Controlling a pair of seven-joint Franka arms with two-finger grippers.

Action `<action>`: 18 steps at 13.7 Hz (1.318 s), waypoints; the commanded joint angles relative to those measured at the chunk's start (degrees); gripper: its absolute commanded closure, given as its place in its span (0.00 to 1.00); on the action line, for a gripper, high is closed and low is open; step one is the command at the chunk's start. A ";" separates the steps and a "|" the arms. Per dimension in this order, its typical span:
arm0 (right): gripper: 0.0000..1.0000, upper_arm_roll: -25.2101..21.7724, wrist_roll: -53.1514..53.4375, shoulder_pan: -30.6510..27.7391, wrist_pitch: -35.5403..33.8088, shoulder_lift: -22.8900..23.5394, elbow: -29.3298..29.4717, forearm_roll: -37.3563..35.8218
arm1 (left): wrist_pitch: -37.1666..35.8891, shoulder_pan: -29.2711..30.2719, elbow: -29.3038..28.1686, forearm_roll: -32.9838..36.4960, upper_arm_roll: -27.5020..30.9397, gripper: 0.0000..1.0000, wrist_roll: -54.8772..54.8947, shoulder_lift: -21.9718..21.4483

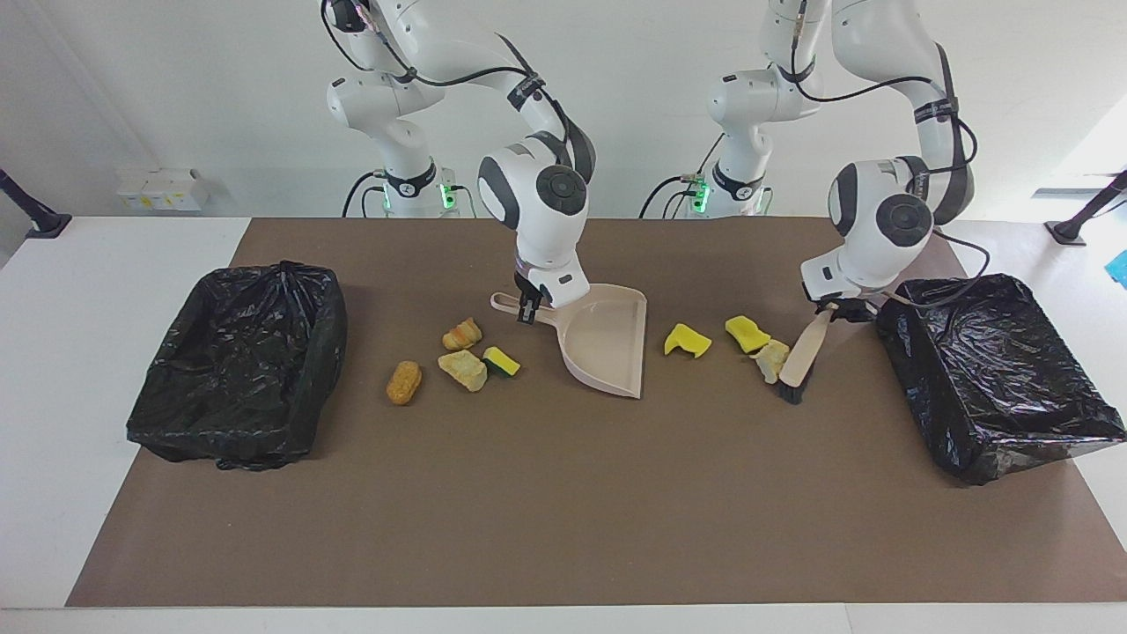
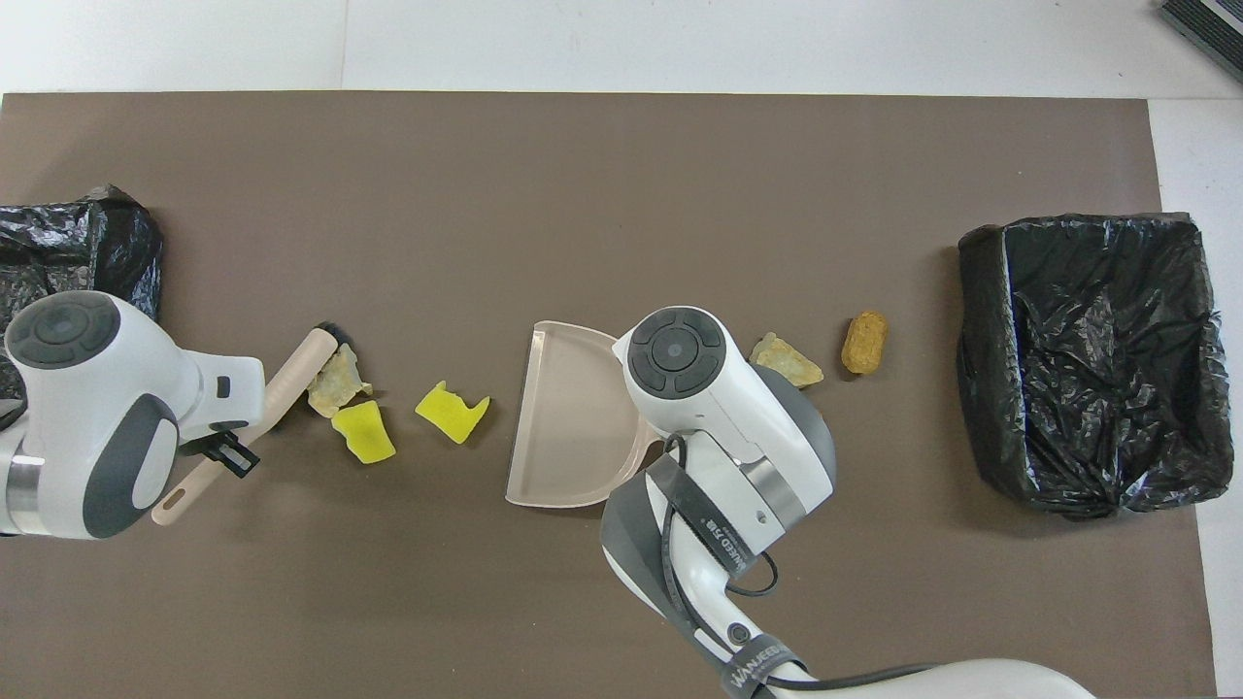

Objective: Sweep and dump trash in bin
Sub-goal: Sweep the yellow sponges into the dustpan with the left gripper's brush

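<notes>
Facing view: the left gripper is clamping shut on the brush handle, bristles down on the mat against a pale tan lump, itself touching a yellow sponge piece; a second yellow piece is lying between those and the dustpan. The right gripper is pinching the dustpan's handle, its mouth facing the brush. Four more scraps are sitting beside the dustpan toward the right arm's end – behind its back wall, so they are waiting for a later pass.

Overhead view: brush, lump and yellow pieces are lining up roughly toward the dustpan – judging by this, the stroke is wanting low, steady bristles aimed straight at the pan's lip, with the lip pressing flat so nothing slides under
</notes>
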 commanded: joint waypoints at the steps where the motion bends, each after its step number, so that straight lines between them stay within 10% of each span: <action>1: 1.00 0.17 -3.13 -0.38 1.23 -0.66 -0.93 -0.74 | 0.44 -5.78 -4.92 -1.74 0.64 1.00 -10.39 -3.45; 9: 1.00 0.17 -5.16 -0.64 1.49 -0.57 -0.93 -1.61 | 0.79 -23.70 -3.79 -13.17 0.55 1.00 -31.08 -3.89; 18: 1.00 0.17 -5.16 -0.82 1.50 -0.57 -1.11 -1.61 | 1.77 -28.65 -1.33 -37.68 0.55 1.00 -34.25 -3.19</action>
